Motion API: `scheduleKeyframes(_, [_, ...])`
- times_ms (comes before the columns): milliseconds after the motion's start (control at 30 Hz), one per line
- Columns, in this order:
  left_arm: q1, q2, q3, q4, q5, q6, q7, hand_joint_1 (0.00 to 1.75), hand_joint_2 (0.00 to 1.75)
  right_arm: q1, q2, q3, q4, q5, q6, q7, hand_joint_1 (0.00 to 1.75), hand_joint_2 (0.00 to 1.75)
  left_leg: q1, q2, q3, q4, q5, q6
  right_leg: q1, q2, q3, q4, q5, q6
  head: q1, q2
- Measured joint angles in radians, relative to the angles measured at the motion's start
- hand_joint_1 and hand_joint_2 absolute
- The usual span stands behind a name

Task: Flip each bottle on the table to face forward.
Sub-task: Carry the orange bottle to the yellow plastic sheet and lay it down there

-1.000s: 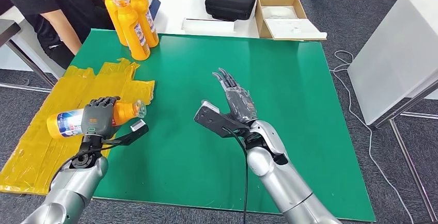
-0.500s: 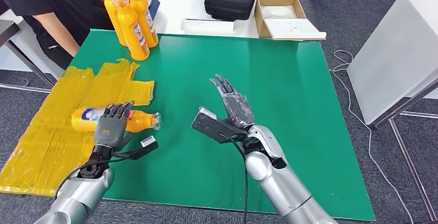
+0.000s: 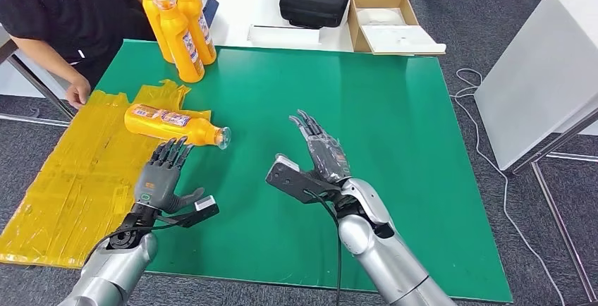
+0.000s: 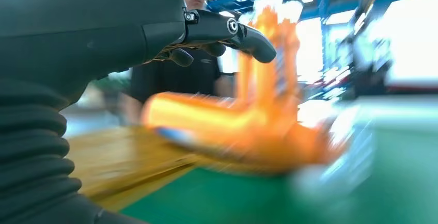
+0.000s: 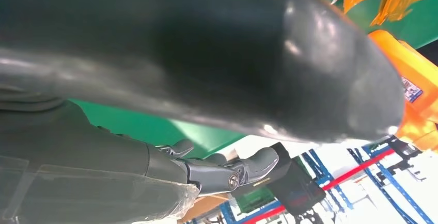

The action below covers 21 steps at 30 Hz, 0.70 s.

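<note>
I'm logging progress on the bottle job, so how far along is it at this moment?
Looks done: three upright bottles stand together at the green table's far left corner. In hand: nothing; the left hand is open, just short of the lying bottle, and the right hand is open too. Left: that bottle lies on its side across the yellow plastic sheet.

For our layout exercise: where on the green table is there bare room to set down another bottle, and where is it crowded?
Free: the green table right of the right hand. Crowded: the standing bottles at the far left corner, and the lying bottle by the left hand.
</note>
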<state>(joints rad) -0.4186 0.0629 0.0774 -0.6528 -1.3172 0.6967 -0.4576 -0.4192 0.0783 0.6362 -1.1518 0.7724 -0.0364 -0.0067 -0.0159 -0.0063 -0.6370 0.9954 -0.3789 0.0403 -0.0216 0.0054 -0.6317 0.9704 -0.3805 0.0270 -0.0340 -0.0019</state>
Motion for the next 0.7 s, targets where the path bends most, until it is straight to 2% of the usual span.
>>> scheduleKeyframes(67, [-0.003, -0.013, 0.069, -0.026, 0.312, -0.023, -0.185, 0.00, 0.00, 0.004, -0.002, -0.002, -0.001, -0.021, -0.014, -0.026, 0.00, 0.00, 0.000, 0.001, 0.000, 0.000, 0.000, 0.000, 0.000, 0.000, 0.000, 0.000, 0.000, 0.000, 0.000, 0.000])
scheduleKeyframes(100, [-0.007, -0.015, 0.081, -0.040, 0.512, -0.053, -0.228, 0.00, 0.00, 0.004, -0.002, -0.006, -0.001, -0.034, -0.026, -0.046, 0.00, 0.00, 0.000, 0.001, 0.000, 0.000, 0.000, 0.000, 0.000, 0.001, 0.000, 0.000, 0.000, 0.000, 0.000, 0.000])
scheduleKeyframes(200, [-0.022, -0.007, 0.043, -0.100, 1.069, -0.204, -0.241, 0.00, 0.00, 0.004, 0.003, -0.031, 0.000, -0.073, -0.087, -0.118, 0.00, 0.00, 0.000, 0.000, 0.001, 0.000, 0.001, 0.000, 0.001, 0.000, -0.001, 0.000, 0.001, 0.000, 0.000, 0.000])
scheduleKeyframes(267, [-0.025, -0.001, 0.023, -0.162, 1.244, -0.337, -0.241, 0.00, 0.00, 0.004, 0.015, -0.061, 0.004, -0.112, -0.155, -0.198, 0.00, 0.00, 0.000, -0.004, 0.000, 0.000, 0.002, 0.001, 0.001, -0.002, -0.002, 0.000, 0.000, 0.000, 0.000, 0.000])
scheduleKeyframes(367, [-0.036, 0.003, -0.004, -0.262, 1.314, -0.481, -0.215, 0.00, 0.00, 0.000, 0.046, -0.121, 0.031, -0.198, -0.240, -0.349, 0.00, 0.00, 0.000, -0.005, -0.001, 0.000, 0.002, 0.001, 0.002, -0.003, -0.001, 0.000, 0.001, 0.000, 0.000, 0.000])
scheduleKeyframes(467, [-0.064, -0.001, -0.046, -0.319, 1.357, -0.540, -0.181, 0.00, 0.00, -0.005, 0.081, -0.175, 0.091, -0.258, -0.268, -0.451, 0.00, 0.00, 0.000, -0.004, -0.001, 0.000, 0.002, 0.001, 0.002, -0.003, -0.001, 0.000, 0.001, 0.001, 0.000, 0.000])
scheduleKeyframes(567, [-0.094, -0.022, -0.094, -0.328, 1.367, -0.552, -0.168, 0.00, 0.00, -0.006, 0.118, -0.192, 0.148, -0.262, -0.286, -0.498, 0.00, 0.00, -0.001, -0.004, 0.000, 0.000, 0.002, 0.001, 0.002, -0.003, -0.001, 0.000, 0.002, 0.001, 0.000, 0.000])
scheduleKeyframes(700, [-0.136, -0.061, -0.142, -0.287, 1.384, -0.552, -0.180, 0.00, 0.00, -0.010, 0.168, -0.192, 0.207, -0.256, -0.320, -0.512, 0.00, 0.00, -0.001, -0.004, -0.001, 0.000, 0.002, 0.001, 0.002, -0.004, -0.001, 0.000, 0.001, 0.001, 0.000, 0.000])
